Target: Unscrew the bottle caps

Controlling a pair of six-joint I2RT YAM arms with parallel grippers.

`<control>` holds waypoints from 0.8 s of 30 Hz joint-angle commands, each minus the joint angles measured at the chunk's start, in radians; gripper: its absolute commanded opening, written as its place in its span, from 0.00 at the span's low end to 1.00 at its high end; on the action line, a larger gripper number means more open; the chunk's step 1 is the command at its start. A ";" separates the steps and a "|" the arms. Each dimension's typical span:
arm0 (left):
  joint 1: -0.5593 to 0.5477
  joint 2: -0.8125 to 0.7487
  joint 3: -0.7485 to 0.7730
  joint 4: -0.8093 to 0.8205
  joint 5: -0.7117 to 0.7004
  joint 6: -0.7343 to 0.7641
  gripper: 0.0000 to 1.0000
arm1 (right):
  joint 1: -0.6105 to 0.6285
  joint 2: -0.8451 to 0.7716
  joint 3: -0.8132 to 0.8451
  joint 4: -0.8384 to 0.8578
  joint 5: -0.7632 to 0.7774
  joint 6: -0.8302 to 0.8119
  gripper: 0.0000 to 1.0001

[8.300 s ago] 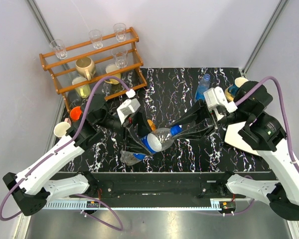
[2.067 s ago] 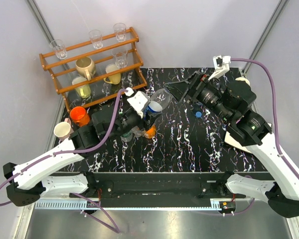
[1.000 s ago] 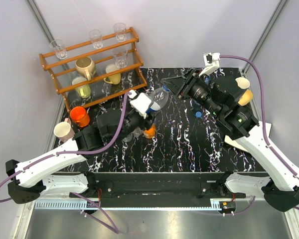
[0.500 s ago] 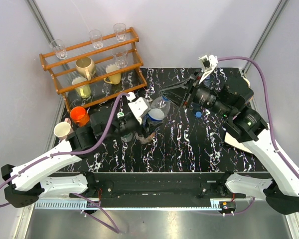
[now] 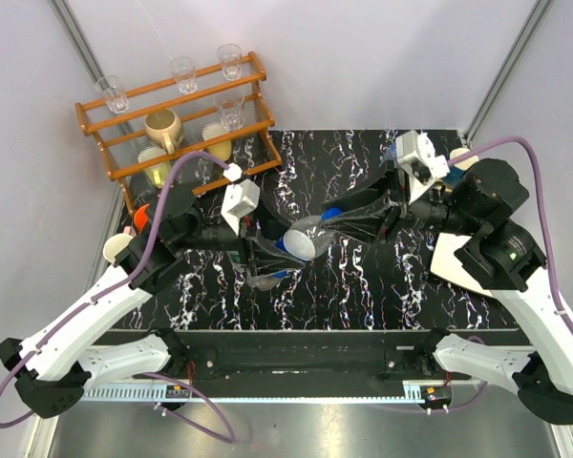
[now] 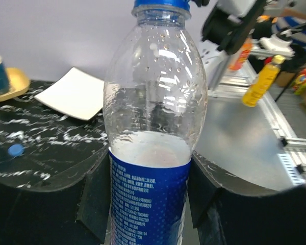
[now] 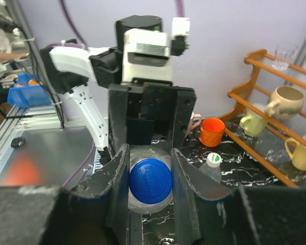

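A clear bottle [image 5: 301, 240] with a blue label [image 6: 149, 199] is held tilted above the middle of the table. My left gripper [image 6: 149, 196] is shut on its labelled body, one finger on each side. Its blue cap [image 7: 151, 178] points toward the right arm. My right gripper [image 7: 151, 179] is shut on that cap, and its fingers [image 7: 117, 178] press the cap's sides. In the top view the cap [image 5: 331, 212] shows at the tips of the right gripper [image 5: 336, 219]. A second clear bottle [image 7: 212, 162] with a white and green cap stands on the table under the left arm.
A wooden rack [image 5: 172, 124] with glasses and mugs stands at the back left. An orange mug [image 7: 212, 131] and a cream mug [image 5: 117, 248] sit by the left edge. A white plate [image 6: 76, 99] lies at the right. A loose blue cap [image 6: 14, 149] lies on the table.
The left arm has swung the bottle toward the table's middle, neck toward the right arm. The right gripper has risen slightly and stayed closed round the blue cap.
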 commanded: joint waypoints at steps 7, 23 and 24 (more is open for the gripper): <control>0.045 0.019 -0.009 0.379 0.305 -0.277 0.55 | 0.006 0.000 0.054 -0.137 -0.258 -0.178 0.00; 0.045 0.049 0.006 0.330 0.358 -0.247 0.55 | 0.006 0.046 0.109 -0.244 -0.323 -0.272 0.00; 0.044 0.049 0.006 0.325 0.354 -0.242 0.55 | 0.004 0.044 0.111 -0.247 -0.317 -0.272 0.00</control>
